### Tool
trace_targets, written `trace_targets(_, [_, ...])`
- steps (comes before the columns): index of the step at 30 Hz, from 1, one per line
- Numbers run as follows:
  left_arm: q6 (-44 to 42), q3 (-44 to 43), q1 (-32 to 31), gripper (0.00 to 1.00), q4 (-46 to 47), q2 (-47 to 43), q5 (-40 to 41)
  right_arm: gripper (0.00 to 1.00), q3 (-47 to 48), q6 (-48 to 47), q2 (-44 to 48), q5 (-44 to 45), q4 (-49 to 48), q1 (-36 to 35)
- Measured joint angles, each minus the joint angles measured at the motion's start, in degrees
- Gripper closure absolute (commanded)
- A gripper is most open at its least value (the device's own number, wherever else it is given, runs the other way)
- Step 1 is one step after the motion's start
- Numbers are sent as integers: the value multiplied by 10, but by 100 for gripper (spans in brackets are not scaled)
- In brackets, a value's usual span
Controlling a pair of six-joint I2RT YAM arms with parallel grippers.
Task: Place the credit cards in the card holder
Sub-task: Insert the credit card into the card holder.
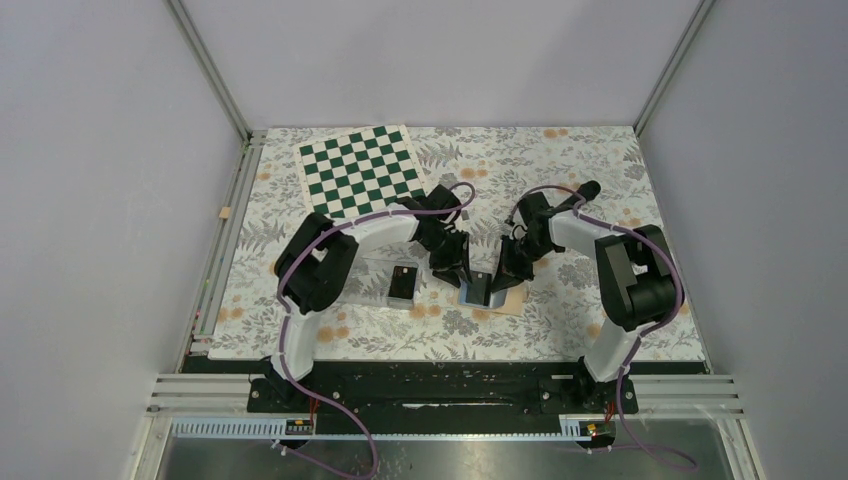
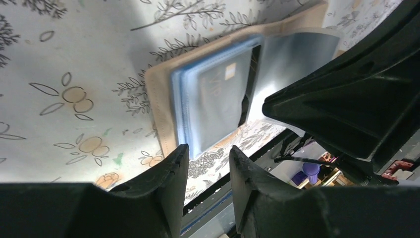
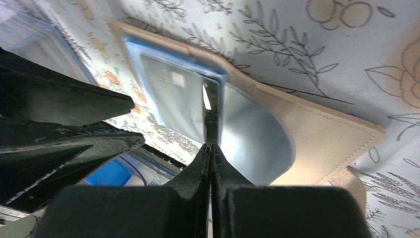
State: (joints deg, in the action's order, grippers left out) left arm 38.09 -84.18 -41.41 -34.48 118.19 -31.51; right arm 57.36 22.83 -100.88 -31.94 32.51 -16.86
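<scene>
Right wrist view: the right gripper (image 3: 210, 148) has its two black, wedge-shaped fingers pressed flat together, clamped on the upright edge of a thin, grey, translucent plastic leaf that belongs to the flat tan card holder (image 3: 317, 129). The holder has stitched, rounded corners and lies open on the table, showing a light blue lining. The pinched leaf stands up from the lining. A thin black rectangular credit card (image 3: 171, 96) with a small pale square mark sits inside the glossy sleeve to the left of it. In the left wrist view, the left gripper (image 2: 208, 161) is released. Its matte black fingers stand apart with a clear gap and nothing between them, and they hover just over the holder's near edge without touching it. The sleeved card lies just beyond them, and the right gripper's dark body meets the lifted leaf on the right. Both grippers lean in over the holder from either side, near the middle of the white, floral-printed tablecloth (image 2: 74, 49) and towards its near edge. Left of the holder, a second black card (image 1: 403, 283) with a small orange mark rests on a clear plastic tray (image 1: 365, 268). At the far left lies a flat green-and-white chequered mat (image 1: 360, 170).
</scene>
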Motion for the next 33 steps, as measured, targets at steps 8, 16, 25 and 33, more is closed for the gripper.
trace_targets(8, [-2,-1,3,66,-4,27,0,100,0,-10,-16,32,22,-4])
trace_targets(16, [-5,-14,1,67,-6,31,-1,100,17,-14,-51,33,41,-29])
trace_targets(25, [-24,-38,-7,68,-35,31,21,100,38,-14,-62,31,44,-44])
trace_targets(33, [-36,-46,-10,78,-50,31,29,100,43,-14,-67,25,45,-49])
